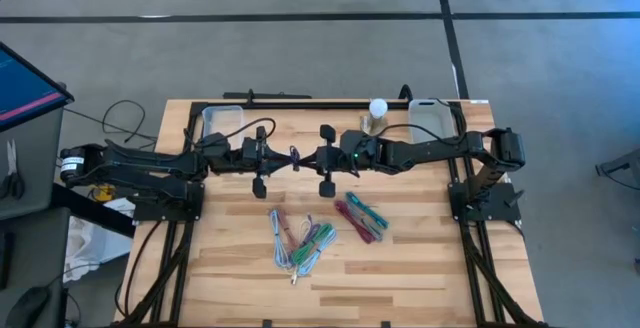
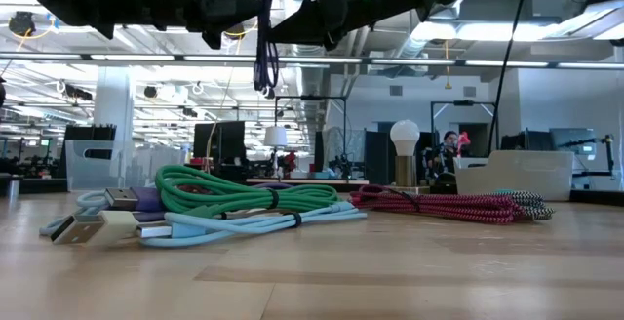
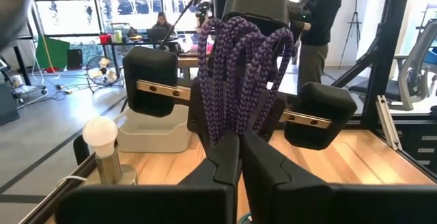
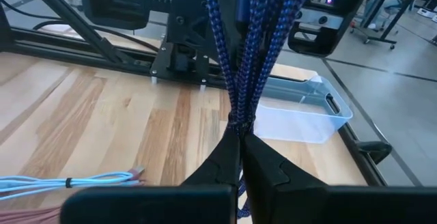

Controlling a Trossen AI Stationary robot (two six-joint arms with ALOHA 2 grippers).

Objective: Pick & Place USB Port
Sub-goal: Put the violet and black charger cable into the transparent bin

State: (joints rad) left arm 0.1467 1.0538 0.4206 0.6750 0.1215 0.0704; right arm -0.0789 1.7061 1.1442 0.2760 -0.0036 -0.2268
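A bundled purple braided USB cable point(image 3: 239, 74) hangs in the air above the table's middle, between my two grippers, which face each other. My left gripper point(image 3: 239, 149) is shut on it from the table's left, and my right gripper point(image 4: 240, 138) is shut on it from the right. From above the two meet at the cable point(image 1: 296, 155). In the low view a loop of the cable point(image 2: 265, 57) dangles under the arms, clear of the table. My left gripper pinches the cable's strands point(image 3: 235, 130) between its two fingertips, coming level from the table's left; the loops stand up and spread beyond the fingers. My right gripper pinches several gathered strands point(image 4: 240, 118) between its fingertips, coming from the table's right and slanting slightly down. The cable is lifted clear.
Other cable bundles lie on the table's near half: a light blue one point(image 1: 280, 236), a green one point(image 1: 318, 238), and red and teal ones point(image 1: 362, 218). Clear bins stand at the far left point(image 1: 225, 118) and far right point(image 1: 435, 113), with a white bulb-shaped lamp point(image 1: 378, 110) between them.
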